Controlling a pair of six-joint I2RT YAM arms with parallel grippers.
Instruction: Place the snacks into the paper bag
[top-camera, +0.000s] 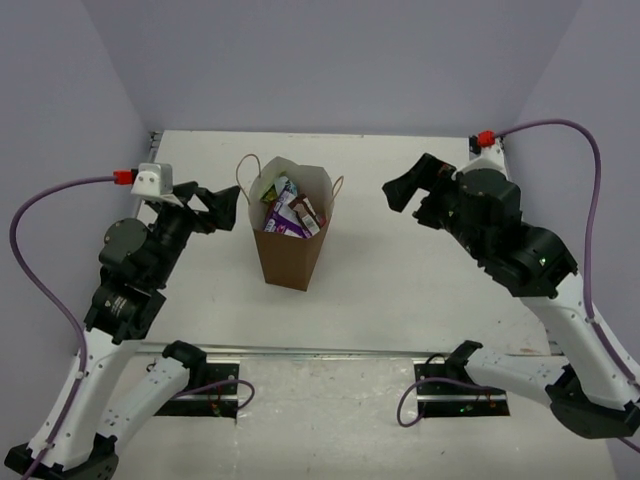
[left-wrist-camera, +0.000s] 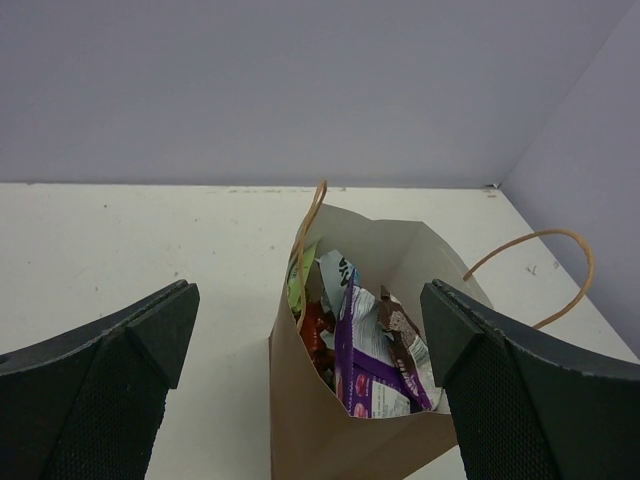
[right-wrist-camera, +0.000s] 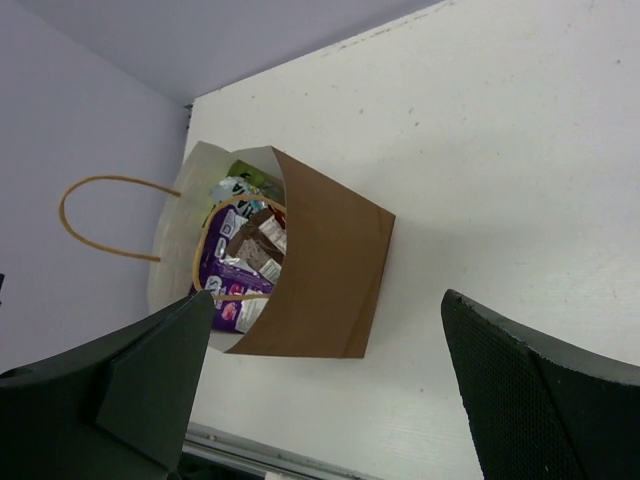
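The brown paper bag (top-camera: 290, 255) stands upright mid-table with its white inside and loop handles showing. Snacks sit inside it: a purple packet (left-wrist-camera: 372, 360), a red one (left-wrist-camera: 312, 330), a pale green one (left-wrist-camera: 300, 275) and a brown-and-white one (left-wrist-camera: 400, 325). The bag also shows in the left wrist view (left-wrist-camera: 330, 430) and the right wrist view (right-wrist-camera: 330, 270), with the purple packet (right-wrist-camera: 218, 268) inside. My left gripper (top-camera: 222, 205) is open and empty, just left of the bag. My right gripper (top-camera: 403, 190) is open and empty, to the bag's right.
The white table (top-camera: 400, 290) has lavender walls on three sides. A metal rail (top-camera: 320, 352) runs along the near edge by the arm bases. No packets lie on the table.
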